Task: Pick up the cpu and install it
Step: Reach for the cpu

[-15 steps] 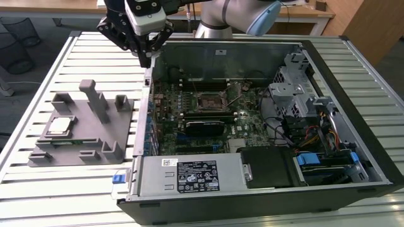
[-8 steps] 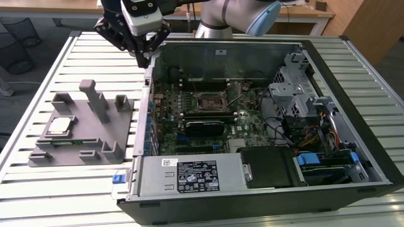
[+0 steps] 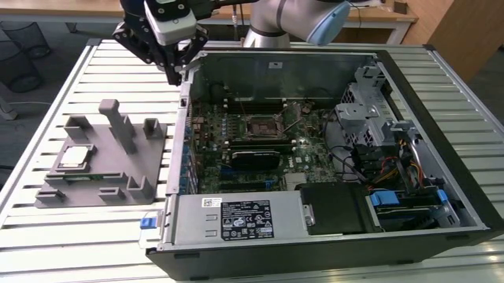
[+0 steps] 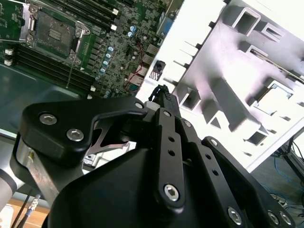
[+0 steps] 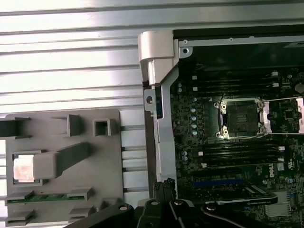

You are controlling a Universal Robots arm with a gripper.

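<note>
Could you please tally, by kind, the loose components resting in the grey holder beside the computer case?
cpu: 1
memory stick: 1
Total: 2, both lying in the grey holder.

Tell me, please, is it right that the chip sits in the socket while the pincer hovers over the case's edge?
No: the exterior view shows the chip in the gray holder beside the case; the pincer does hover over the case's edge.
</note>
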